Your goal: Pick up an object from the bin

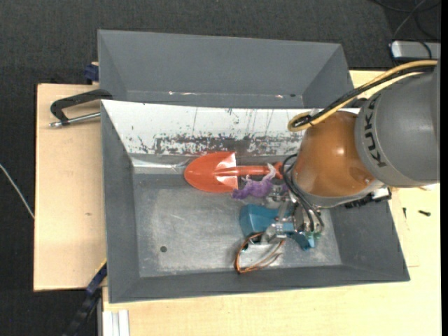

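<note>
gripper (292, 224) seen low in bin (175, 222), front right, just beside teal block (255, 219), near purple tuft (253, 187) and orange scoop (213, 172). apart or together: cannot be told. nothing seen lifted; grasp and lift judged still left.

Robotics lab, grey metal bin (117, 208), dark carpet floor (210, 5), industrial KUKA arm (402, 135)

Dark speckled carpet floor (210, 5) lies all around.
</note>
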Available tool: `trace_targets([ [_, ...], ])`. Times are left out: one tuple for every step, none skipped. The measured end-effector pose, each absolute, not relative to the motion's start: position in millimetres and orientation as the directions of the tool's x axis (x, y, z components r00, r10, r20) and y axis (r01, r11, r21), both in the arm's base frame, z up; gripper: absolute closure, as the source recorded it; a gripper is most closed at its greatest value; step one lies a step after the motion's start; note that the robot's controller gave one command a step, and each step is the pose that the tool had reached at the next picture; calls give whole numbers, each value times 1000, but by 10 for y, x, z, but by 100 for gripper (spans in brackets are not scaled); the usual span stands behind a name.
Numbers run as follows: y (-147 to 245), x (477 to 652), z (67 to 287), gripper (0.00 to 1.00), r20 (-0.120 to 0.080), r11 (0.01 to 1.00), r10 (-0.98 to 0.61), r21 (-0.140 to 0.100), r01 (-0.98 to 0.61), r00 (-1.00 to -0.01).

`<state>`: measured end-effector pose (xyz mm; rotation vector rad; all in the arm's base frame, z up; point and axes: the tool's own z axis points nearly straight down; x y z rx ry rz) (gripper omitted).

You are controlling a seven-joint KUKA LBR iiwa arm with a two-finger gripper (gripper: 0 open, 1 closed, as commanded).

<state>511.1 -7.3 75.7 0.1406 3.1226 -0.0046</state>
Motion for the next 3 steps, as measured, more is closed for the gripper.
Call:
trace_targets([
  [-73,5111,757,100,-16,996,90,-2,90,-996],
  [-71,5100,784,100,-13,996,91,-2,91,-996],
  [-58,5059,954,100,5,996,89,-1,89,-996],
])
